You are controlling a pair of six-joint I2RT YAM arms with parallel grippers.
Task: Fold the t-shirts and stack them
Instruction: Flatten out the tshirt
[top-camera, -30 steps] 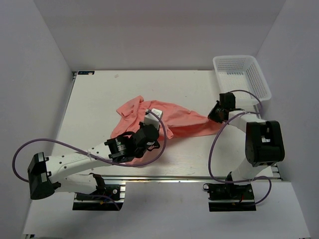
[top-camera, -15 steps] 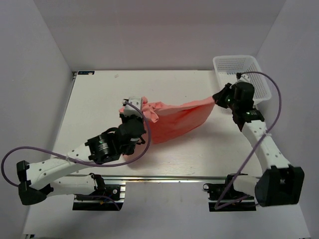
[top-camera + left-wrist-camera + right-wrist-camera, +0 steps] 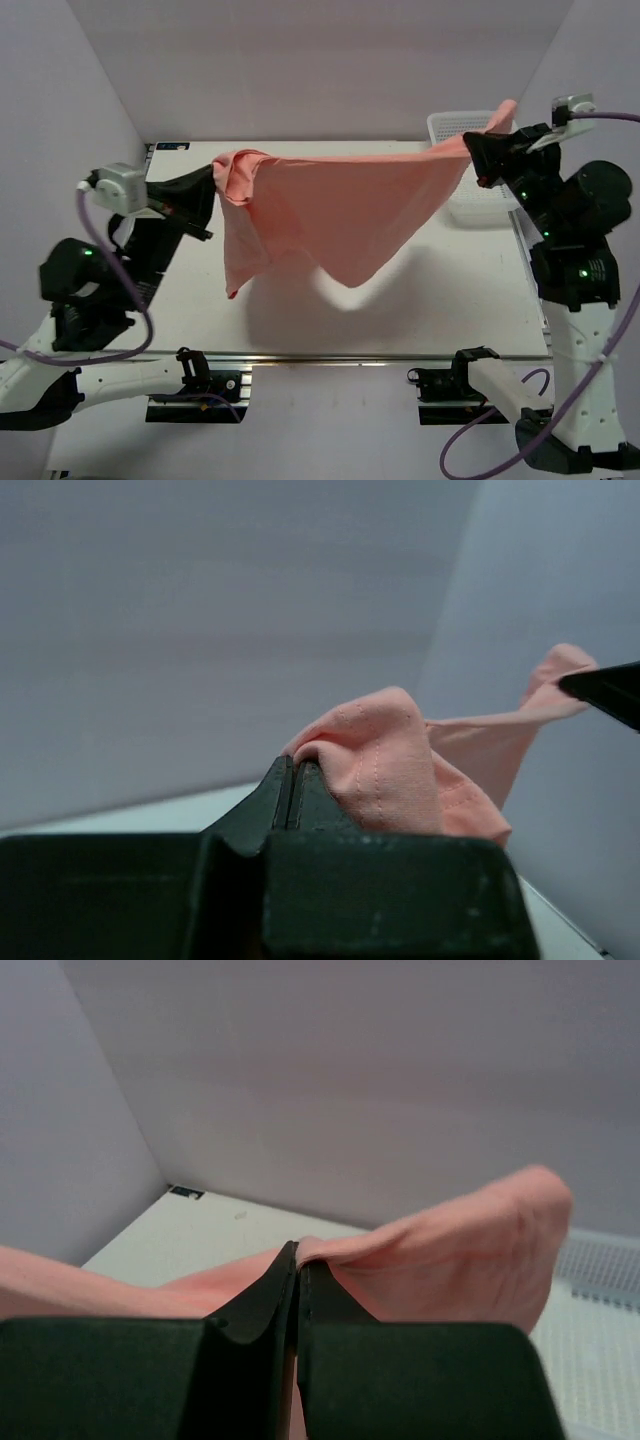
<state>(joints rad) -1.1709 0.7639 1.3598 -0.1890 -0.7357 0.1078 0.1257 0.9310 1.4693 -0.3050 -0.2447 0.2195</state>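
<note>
A salmon-pink t-shirt (image 3: 340, 210) hangs in the air above the table, stretched between both arms, its lower part sagging to a point at the middle. My left gripper (image 3: 212, 178) is shut on its left end, where one side droops down. In the left wrist view the cloth (image 3: 385, 760) bunches over the closed left gripper (image 3: 292, 765). My right gripper (image 3: 474, 150) is shut on the right end, a corner sticking up past it. In the right wrist view the fabric (image 3: 450, 1255) folds over the closed right gripper (image 3: 298, 1250).
A white mesh basket (image 3: 478, 190) stands at the table's back right corner, partly hidden behind the right gripper and the shirt. The white tabletop (image 3: 440, 310) lies below, with the shirt's shadow on it. Grey walls close in the sides and the back.
Both arms have risen and swung apart, lifting the t-shirt off the table and stretching it out in the air. A second ago it lay crumpled on the table.
</note>
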